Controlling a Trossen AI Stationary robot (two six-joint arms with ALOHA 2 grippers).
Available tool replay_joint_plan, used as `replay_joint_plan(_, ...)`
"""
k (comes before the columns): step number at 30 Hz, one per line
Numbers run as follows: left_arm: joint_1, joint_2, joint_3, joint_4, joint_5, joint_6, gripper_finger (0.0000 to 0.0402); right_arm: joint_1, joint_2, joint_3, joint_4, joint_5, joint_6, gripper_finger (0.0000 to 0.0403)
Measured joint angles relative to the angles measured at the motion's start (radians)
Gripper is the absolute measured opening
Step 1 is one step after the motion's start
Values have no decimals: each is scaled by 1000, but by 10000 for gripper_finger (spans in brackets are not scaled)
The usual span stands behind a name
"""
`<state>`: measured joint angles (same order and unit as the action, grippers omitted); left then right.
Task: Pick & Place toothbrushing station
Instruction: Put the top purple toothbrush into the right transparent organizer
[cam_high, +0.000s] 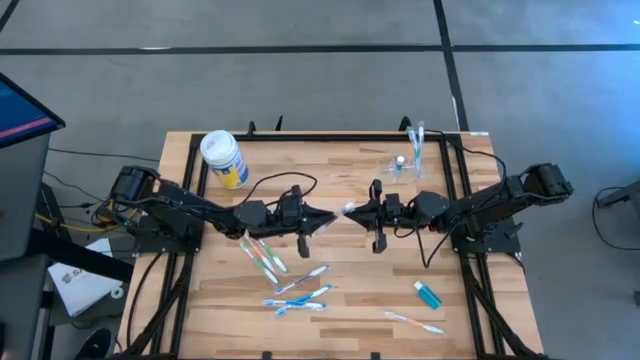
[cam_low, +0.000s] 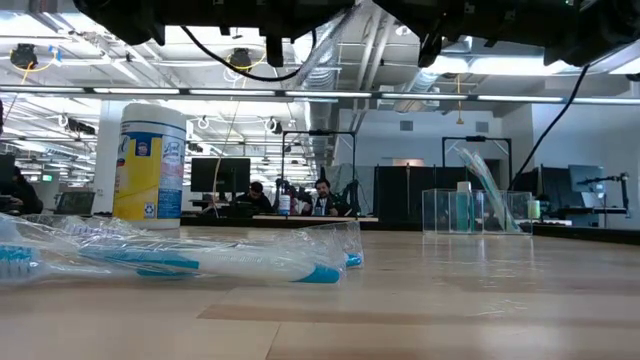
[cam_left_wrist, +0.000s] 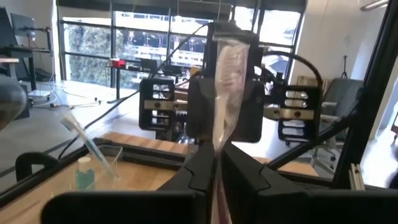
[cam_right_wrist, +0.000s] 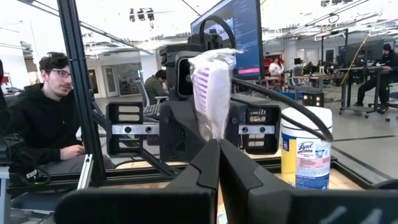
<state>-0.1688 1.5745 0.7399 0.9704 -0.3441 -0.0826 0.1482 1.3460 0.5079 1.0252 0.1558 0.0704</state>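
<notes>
A toothbrush in a clear wrapper (cam_high: 347, 209) is held between my two grippers over the middle of the table. My left gripper (cam_high: 328, 217) is shut on it from the left, and my right gripper (cam_high: 362, 212) is shut on it from the right. The see-through cup (cam_high: 410, 160) stands on its base at the far right of the table, with toothbrushes and a small bottle in it. It also shows in the low view (cam_low: 470, 208) and the left wrist view (cam_left_wrist: 93, 165). My left gripper pinches the wrapped toothbrush (cam_left_wrist: 217, 146) partway along between its two fingertips, level, from the table's left. The wrapper runs on above and below the fingertips, clear of the table. My right gripper pinches the wrapped toothbrush just behind its bristle head (cam_right_wrist: 215, 132) between its two fingers, level, from the table's right. The head (cam_right_wrist: 211, 87) sticks up above the fingertips. The brush is clear of the table.
A white-lidded yellow-and-blue canister (cam_high: 223, 158) stands at the far left. Several wrapped toothbrushes (cam_high: 265, 258) (cam_high: 300, 295) lie near the middle front, one more (cam_high: 415, 322) at the front right, beside a teal bottle (cam_high: 428, 294). A person (cam_right_wrist: 43, 124) sits beyond the table.
</notes>
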Motion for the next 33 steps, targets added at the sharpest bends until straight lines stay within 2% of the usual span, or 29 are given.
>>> replay_joint_plan(4, 0, -25, 0, -30, -5, 0, 47, 0, -27, 2, -18, 1, -2, 0)
replay_joint_plan(12, -4, -138, 0, -247, -5, -8, 76, 3, -135, 1, -177, 66, -18, 0)
replay_joint_plan(17, -26, -170, 0, -332, -4, -11, 77, 3, -220, 0, -318, 187, -4, 0)
replay_joint_plan(26, -65, -167, 0, -350, 0, -12, 65, 3, -371, 0, -560, 417, 9, 0)
replay_joint_plan(33, -85, -165, 0, -362, 0, -12, 61, -4, -438, 0, -711, 633, 9, 0)
